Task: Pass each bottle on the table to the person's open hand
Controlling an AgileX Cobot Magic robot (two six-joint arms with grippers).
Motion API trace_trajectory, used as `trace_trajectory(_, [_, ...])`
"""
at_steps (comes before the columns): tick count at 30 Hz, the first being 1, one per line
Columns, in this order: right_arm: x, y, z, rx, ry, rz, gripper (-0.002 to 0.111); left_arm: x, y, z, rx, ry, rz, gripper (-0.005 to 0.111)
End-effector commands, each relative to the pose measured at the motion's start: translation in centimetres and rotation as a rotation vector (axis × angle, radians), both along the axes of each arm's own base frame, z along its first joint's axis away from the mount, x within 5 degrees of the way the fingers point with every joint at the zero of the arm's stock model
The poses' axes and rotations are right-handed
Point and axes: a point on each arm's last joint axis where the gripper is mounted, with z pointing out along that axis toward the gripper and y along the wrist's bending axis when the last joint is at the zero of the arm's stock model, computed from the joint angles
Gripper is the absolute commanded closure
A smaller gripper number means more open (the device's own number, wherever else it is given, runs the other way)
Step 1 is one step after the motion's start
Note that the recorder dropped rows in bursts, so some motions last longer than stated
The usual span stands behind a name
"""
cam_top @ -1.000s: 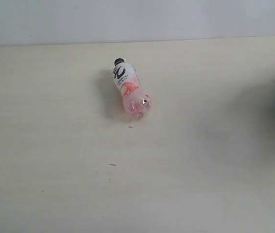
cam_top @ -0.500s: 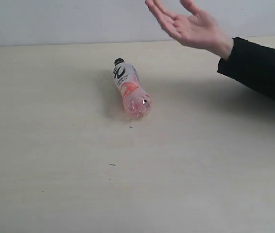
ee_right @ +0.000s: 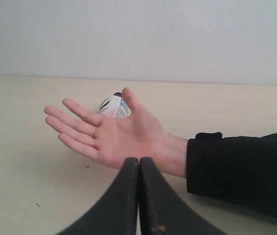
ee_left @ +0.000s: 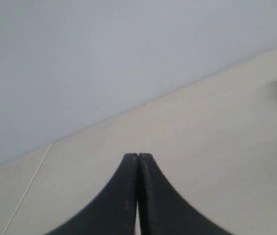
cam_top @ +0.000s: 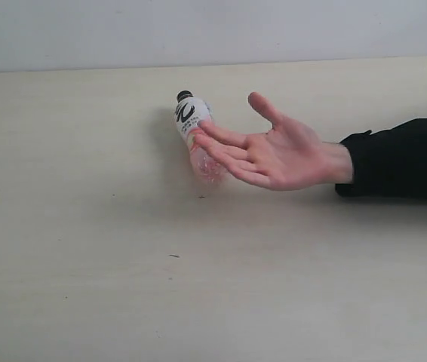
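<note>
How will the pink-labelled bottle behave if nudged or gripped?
Lying on its side, the bottle will probably roll if nudged sideways. It is small and of clear plastic, so it is likely light and may dent under a hard squeeze. The smooth label could slip.

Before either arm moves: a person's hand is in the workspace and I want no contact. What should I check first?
1. Person's hand open, palm up: ok.
2. Bottle free, lying on its side on the table: ok.
3. Clear approach to the bottle: not ok; in the exterior view the hand overlaps its base end. Whether they touch: cannot tell.
4. Left gripper open for a grasp: not ok; shut, empty.
5. Right gripper open for a grasp: not ok; shut, empty, facing the hand.
6. Other bottles located: cannot tell; only one shows.
</note>
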Motion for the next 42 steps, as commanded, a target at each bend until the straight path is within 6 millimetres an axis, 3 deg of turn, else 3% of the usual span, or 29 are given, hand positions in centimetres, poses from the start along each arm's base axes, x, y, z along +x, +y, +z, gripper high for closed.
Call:
trace_trajectory(1, [0.0,0.0,0.0,-0.004,-0.006,0.001,0.108,0.0,-1.3,2.3,-0.251,-0.277,-0.152,0.104])
trace_trajectory(3, [0.0,0.0,0.0,-0.004,-0.006,0.001,0.108,-0.2,-1.5,2.9,-0.336,-0.343,-0.195,0.104])
trace_trajectory(6, [0.0,0.0,0.0,-0.004,-0.006,0.001,0.108,-0.4,-1.8,3.6,-0.692,-0.413,-0.274,0.104])
trace_trajectory(12, [0.0,0.0,0.0,-0.004,-0.006,0.001,0.108,-0.4,-1.9,3.7,-0.732,-0.422,-0.288,0.104])
trace_trajectory(16, [0.0,0.0,0.0,-0.004,-0.006,0.001,0.108,0.0,-1.1,2.0,-0.842,-0.272,-0.136,0.104])
trace_trajectory(20, [0.0,0.0,0.0,-0.004,-0.006,0.001,0.108,-0.7,-2.2,4.4,-0.874,-0.478,-0.364,0.104])
trace_trajectory(22, [0.0,0.0,0.0,-0.004,-0.006,0.001,0.108,-0.3,-2.0,4.6,-0.935,-0.484,-0.359,0.104])
trace_trajectory(26, [0.0,0.0,0.0,-0.004,-0.006,0.001,0.108,3.3,-1.6,6.2,-0.952,-0.351,-0.243,0.104])
trace_trajectory(30, [0.0,0.0,0.0,-0.004,-0.006,0.001,0.108,8.7,-1.7,7.5,-0.903,-0.141,-0.205,0.104])
trace_trajectory(38, [0.0,0.0,0.0,-0.004,-0.006,0.001,0.108,18.0,-3.0,9.3,-0.832,0.254,-0.310,0.104])
trace_trajectory(42, [0.0,0.0,0.0,-0.004,-0.006,0.001,0.108,20.8,-3.5,9.7,-0.778,0.407,-0.354,0.102])
